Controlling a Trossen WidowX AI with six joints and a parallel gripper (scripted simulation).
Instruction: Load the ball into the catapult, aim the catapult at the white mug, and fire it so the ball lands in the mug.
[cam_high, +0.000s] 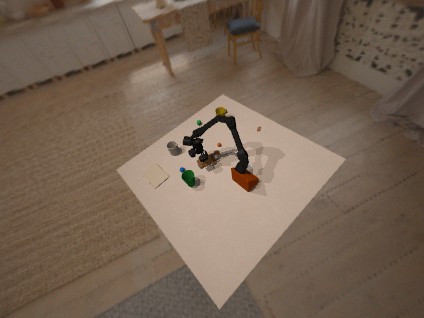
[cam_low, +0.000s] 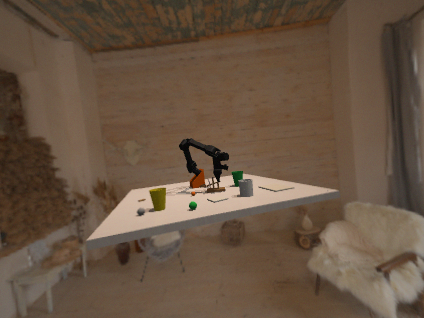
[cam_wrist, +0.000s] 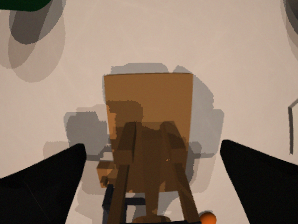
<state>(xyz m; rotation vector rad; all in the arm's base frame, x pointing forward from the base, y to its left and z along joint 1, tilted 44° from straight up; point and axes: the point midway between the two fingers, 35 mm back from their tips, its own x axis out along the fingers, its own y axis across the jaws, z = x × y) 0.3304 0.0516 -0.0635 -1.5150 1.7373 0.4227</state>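
The brown wooden catapult (cam_high: 205, 162) (cam_low: 216, 190) (cam_wrist: 150, 92) stands on the table, its base and two uprights showing in the wrist view. My gripper (cam_high: 202, 156) (cam_low: 218, 180) (cam_wrist: 154, 149) is open and empty, low over the catapult, with one finger on each side of its uprights. The catapult's cup is cut off at the bottom of the wrist view, so its contents are hidden. The greyish white mug (cam_high: 173, 148) (cam_low: 245, 188) stands upright beyond the catapult. An orange ball (cam_high: 219, 144) (cam_low: 193, 193) (cam_wrist: 208, 218) lies on the table beside the catapult.
A green cup (cam_high: 188, 178) (cam_low: 237, 178) stands near a blue ball (cam_high: 182, 169). A yellow cup (cam_high: 220, 111) (cam_low: 158, 199) stands near a green ball (cam_high: 199, 122) (cam_low: 193, 205) and a grey ball (cam_low: 141, 211). A tan sheet (cam_high: 156, 176) (cam_low: 276, 188) lies near one edge.
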